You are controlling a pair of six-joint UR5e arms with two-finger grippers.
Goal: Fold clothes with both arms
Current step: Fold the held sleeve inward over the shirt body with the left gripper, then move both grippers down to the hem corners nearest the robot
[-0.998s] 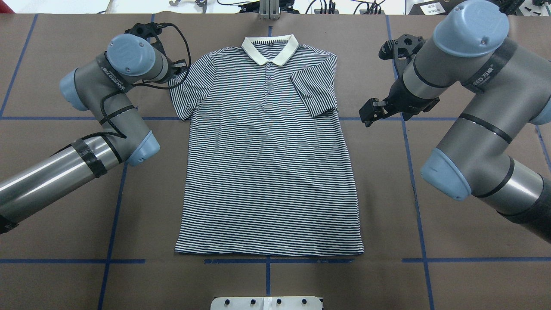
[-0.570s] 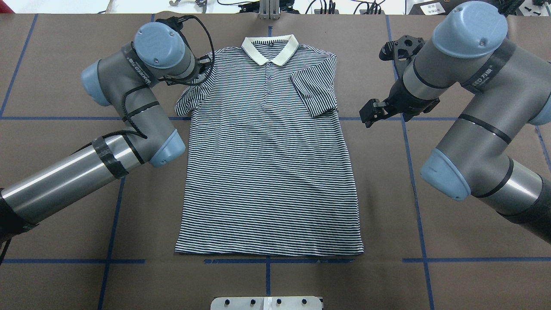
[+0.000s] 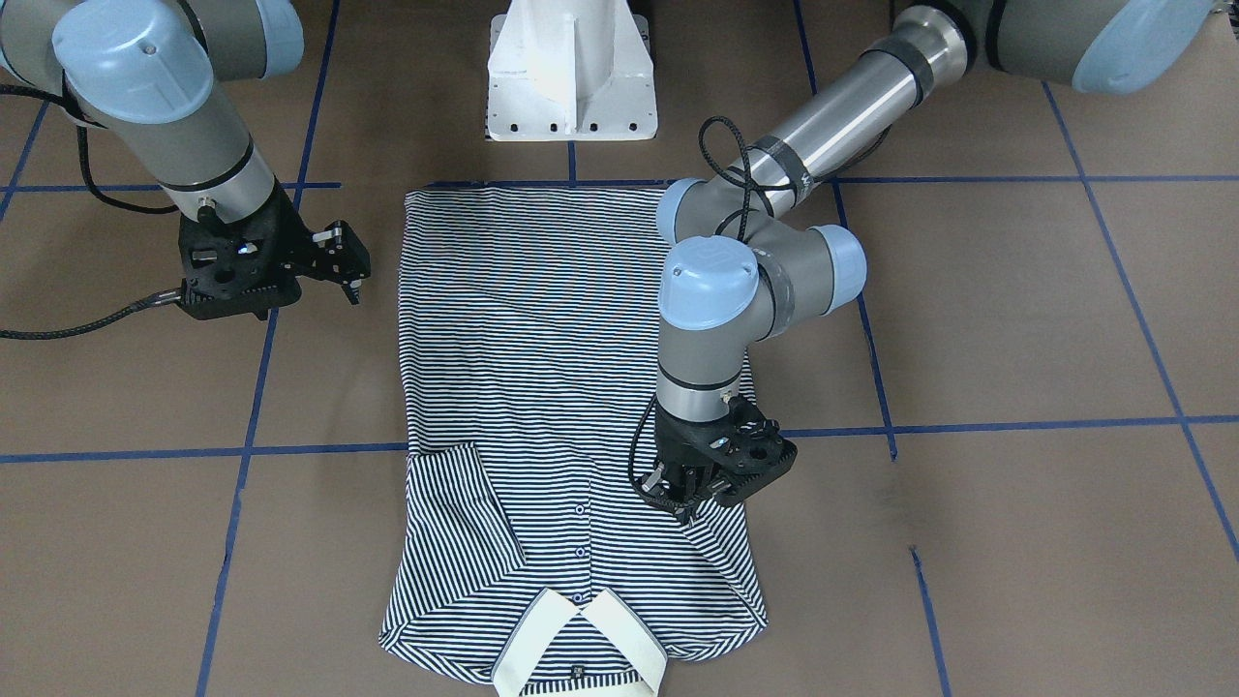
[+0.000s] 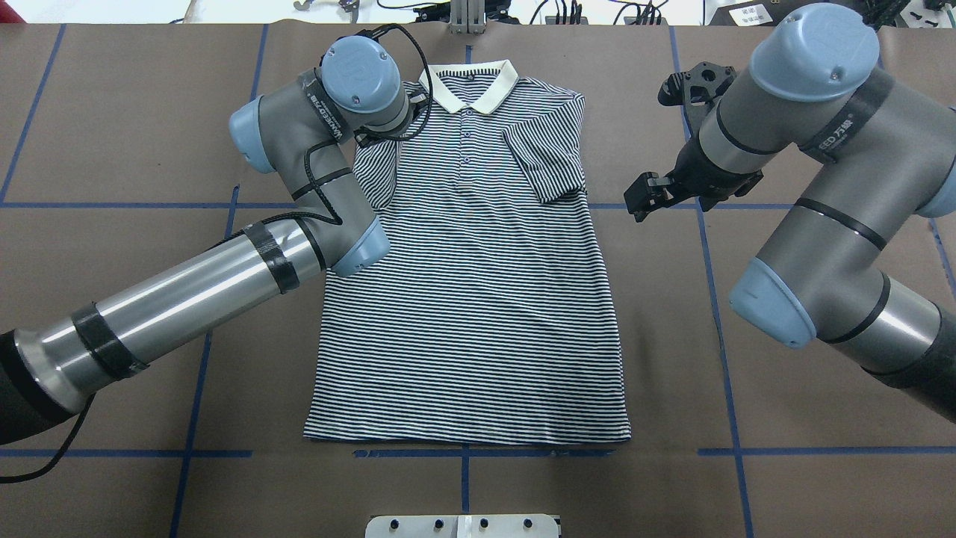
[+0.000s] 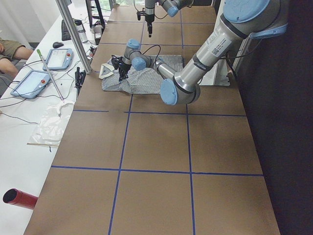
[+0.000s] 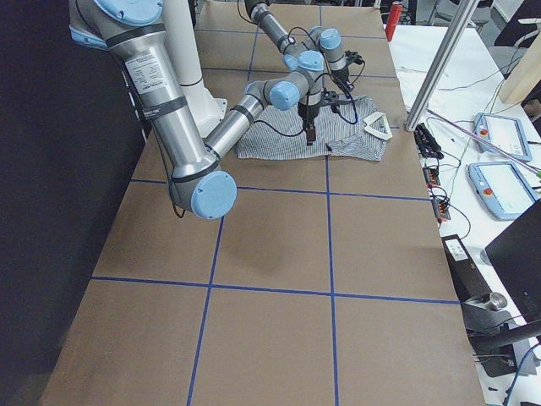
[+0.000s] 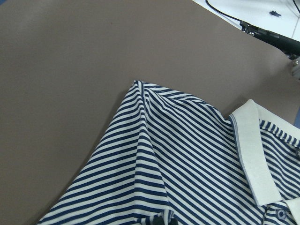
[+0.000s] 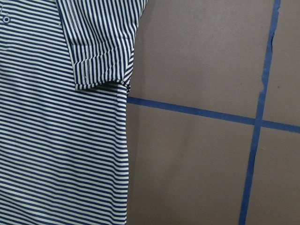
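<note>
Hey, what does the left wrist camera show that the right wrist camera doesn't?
Only the left wrist view shows the cream collar, and black cables on a white surface beyond the table. Only the right wrist view shows a sleeve folded in over the body, and crossing blue tape lines. Both show the striped polo shirt lying on the brown table.

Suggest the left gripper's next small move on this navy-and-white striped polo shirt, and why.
Probably lower and open the left gripper: it holds a sleeve of the navy-and-white striped polo shirt folded over the chest, while the other sleeve already lies folded in.
</note>
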